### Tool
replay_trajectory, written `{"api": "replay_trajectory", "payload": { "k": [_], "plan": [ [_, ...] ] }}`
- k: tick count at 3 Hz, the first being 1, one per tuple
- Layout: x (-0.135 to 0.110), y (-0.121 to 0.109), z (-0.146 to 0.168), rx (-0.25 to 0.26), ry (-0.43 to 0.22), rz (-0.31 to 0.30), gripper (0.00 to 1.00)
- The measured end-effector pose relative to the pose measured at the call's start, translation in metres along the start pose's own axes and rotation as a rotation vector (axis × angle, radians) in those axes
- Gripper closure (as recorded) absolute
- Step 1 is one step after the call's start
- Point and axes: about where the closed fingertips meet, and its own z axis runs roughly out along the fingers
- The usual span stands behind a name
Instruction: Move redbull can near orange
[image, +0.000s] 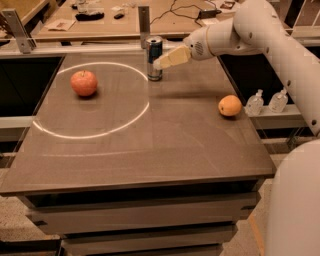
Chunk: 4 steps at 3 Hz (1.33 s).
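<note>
The redbull can (151, 54), blue and silver, stands upright at the back middle of the brown table (150, 145). My gripper (159, 63) reaches in from the right on the white arm. Its cream tip is at the can's right side and overlaps it in the camera view. The orange (230, 105) lies near the table's right edge, well to the right of and nearer than the can.
A reddish apple (84, 83) lies at the left inside a white ring of light on the table. Two small clear bottles (255, 103) stand on a ledge just past the right edge. A cluttered bench (100, 20) runs behind the table.
</note>
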Motion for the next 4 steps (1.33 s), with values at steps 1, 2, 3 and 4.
{"api": "replay_trajectory", "payload": {
  "k": [1,2,3,4],
  "plan": [
    [-0.009,0.014,0.048,-0.048,0.007,-0.013,0.00],
    [-0.009,0.014,0.052,-0.047,0.008,-0.013,0.00],
    [-0.008,0.017,0.058,-0.047,0.006,-0.014,0.17],
    [-0.007,0.019,0.062,-0.057,-0.002,-0.030,0.41]
  ]
}}
